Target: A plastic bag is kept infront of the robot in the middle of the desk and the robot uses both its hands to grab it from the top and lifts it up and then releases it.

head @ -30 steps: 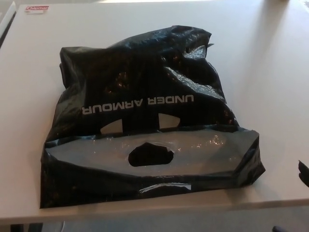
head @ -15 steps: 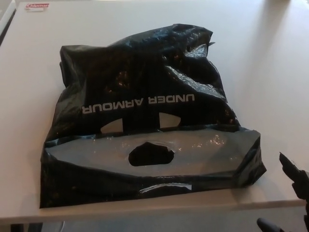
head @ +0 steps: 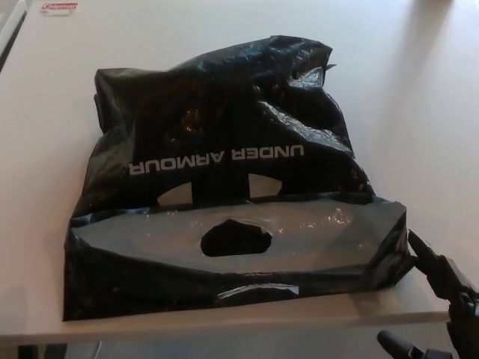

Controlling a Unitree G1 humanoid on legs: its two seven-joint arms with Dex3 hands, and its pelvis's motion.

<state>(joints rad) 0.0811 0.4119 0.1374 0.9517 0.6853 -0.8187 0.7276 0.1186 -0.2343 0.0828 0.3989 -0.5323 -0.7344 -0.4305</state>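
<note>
a black plastic bag [head: 224, 172] lies flat in the middle of a pale desk [head: 419, 112], its crumpled glossy surface catching the light. white lettering reading "under armour" runs across the bag upside down as seen from the robot's head. the bag's top edge, folded over into a grey band [head: 239, 232] with an oval handle cut-out [head: 236, 239], faces the near edge of the desk. two pale printed logo shapes show just beyond the band, between it and the lettering. the bag's far right corner rises in a rumpled peak, while its near left corner sits close to the desk's near edge.

at the near right, the robot's right hand [head: 441, 280] comes in from the lower corner, one dark finger [head: 420, 249] pointing up and left so that its tip is at the bag's near right corner; contact cannot be confirmed. another finger [head: 397, 345] shows lower down, below the desk edge, apart from the first, so the hand looks spread and is holding nothing. the left hand is out of the frame.

a small red and white label [head: 58, 7] rests at the desk's far left corner, well apart from the bag
</note>
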